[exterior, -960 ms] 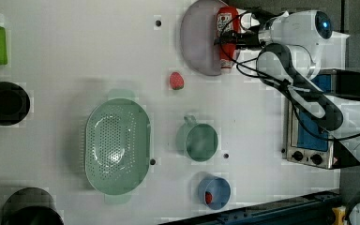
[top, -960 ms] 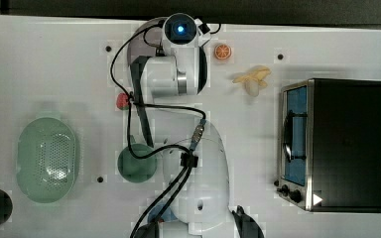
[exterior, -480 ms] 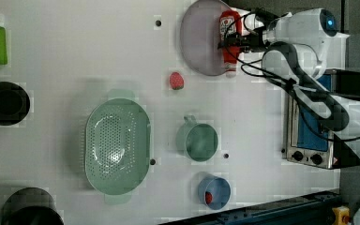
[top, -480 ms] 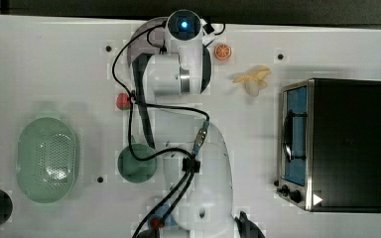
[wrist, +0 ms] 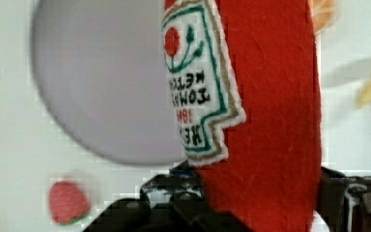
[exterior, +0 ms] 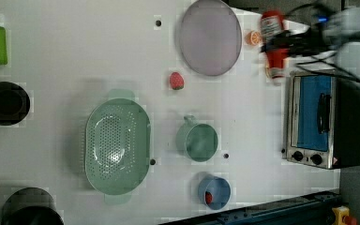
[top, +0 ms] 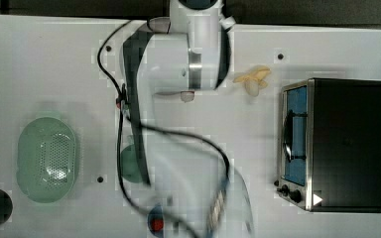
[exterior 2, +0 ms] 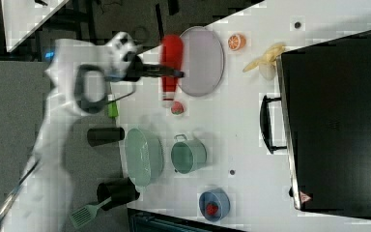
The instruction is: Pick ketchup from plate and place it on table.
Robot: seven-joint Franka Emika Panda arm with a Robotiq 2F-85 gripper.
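The pincer (exterior: pixel 281 42) is clenched on the ketchup (exterior: pixel 273 40), held aloft at the upper right of the left view, off the plate (exterior: pixel 209 37). It looks like felt (soft, light, not slippery), so a mid-body hold should suit; it may flop when set on the table (exterior: pixel 75 56).

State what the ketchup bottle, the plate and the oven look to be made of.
Ketchup: apparently felt or plush, since the wrist view shows a fuzzy red surface and a stitched-looking label. Plate: probably plastic, matte, pale greyish-lilac with no glare; ceramic cannot be ruled out. Oven: seemingly metal, with a shiny silver front frame, dark casing and a glassy blue door.
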